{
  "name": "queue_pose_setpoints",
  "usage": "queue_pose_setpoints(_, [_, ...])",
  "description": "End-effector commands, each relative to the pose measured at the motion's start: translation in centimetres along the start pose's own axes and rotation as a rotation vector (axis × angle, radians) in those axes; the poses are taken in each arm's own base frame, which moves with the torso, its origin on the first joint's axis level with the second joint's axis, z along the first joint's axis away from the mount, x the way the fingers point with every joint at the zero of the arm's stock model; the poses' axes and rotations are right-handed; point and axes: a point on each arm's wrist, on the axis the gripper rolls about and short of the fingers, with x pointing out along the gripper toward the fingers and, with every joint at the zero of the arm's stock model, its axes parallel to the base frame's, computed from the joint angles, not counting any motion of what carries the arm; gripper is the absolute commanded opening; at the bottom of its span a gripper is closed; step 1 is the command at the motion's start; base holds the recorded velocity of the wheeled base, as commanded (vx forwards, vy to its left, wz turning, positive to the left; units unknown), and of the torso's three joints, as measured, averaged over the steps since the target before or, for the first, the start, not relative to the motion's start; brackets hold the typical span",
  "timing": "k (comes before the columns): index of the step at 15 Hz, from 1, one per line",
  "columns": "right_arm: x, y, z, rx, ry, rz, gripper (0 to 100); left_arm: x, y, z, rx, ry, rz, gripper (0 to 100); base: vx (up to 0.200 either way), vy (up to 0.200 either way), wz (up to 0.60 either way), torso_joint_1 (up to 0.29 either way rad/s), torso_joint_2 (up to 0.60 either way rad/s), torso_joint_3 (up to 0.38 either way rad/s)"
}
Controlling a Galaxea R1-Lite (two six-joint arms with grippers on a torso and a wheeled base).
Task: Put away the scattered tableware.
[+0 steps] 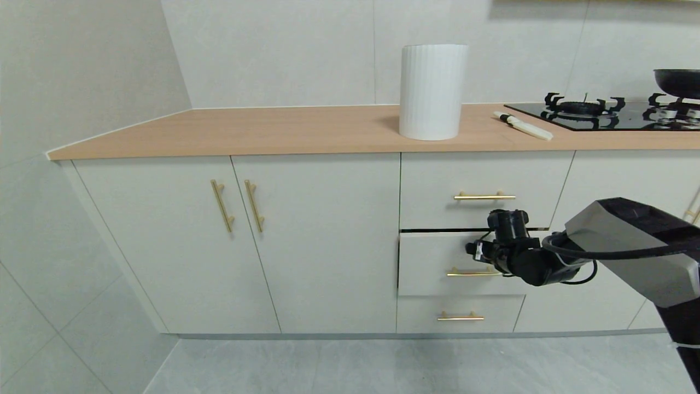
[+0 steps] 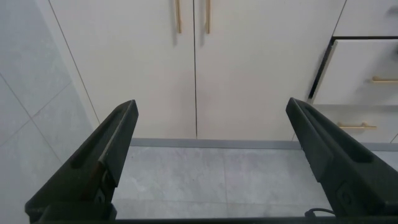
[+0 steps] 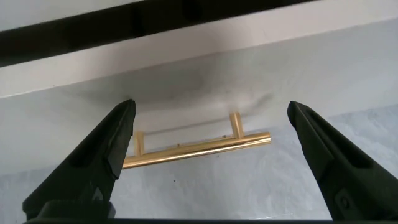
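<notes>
Aiming: my right gripper [image 3: 210, 107] faces the drawer handle [image 3: 196, 149], bar crosswise, just ahead.
Grip: spread wide, holding nothing.
Nearer: right arm.

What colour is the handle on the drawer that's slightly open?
Shiny gold. The drawer handle shows best in the right wrist view.

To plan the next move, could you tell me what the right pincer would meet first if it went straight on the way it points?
Probably the gold handle of the part-open middle drawer, framed by the open right pincer; the gap to it is unclear.
</notes>
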Motion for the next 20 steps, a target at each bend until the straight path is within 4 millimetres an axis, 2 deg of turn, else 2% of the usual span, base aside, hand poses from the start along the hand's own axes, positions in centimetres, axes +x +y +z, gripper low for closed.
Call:
queue_pose_setpoints(1, [0.8, -0.2, -0.3, 0.007, 0.0, -0.007, 100, 0.0, 0.0, 0.0, 0.0, 0.0, 0.001, 100, 0.0, 0.0, 0.0, 0.0, 0.0, 0.0])
queue_pose_setpoints(16, [2.6, -0.3, 0.5, 0.079, -0.118, -0.039, 100, 0.0, 0.0, 0.0, 0.0, 0.0, 0.001, 100, 0.0, 0.0, 0.0, 0.0, 0.0, 0.0])
queue_pose_setpoints(18, [1.9, -0.5, 0.6, 0.072, -0.104, -0.042, 100, 0.0, 0.0, 0.0, 0.0, 0.0, 0.001, 100, 0.0, 0.0, 0.0, 0.0, 0.0, 0.0])
queue_pose_setpoints(20, [-1.2, -1.1, 1.0, 0.057, -0.048, 0.01, 100, 0.0, 0.0, 0.0, 0.0, 0.0, 0.001, 100, 0.0, 0.0, 0.0, 0.0, 0.0, 0.0])
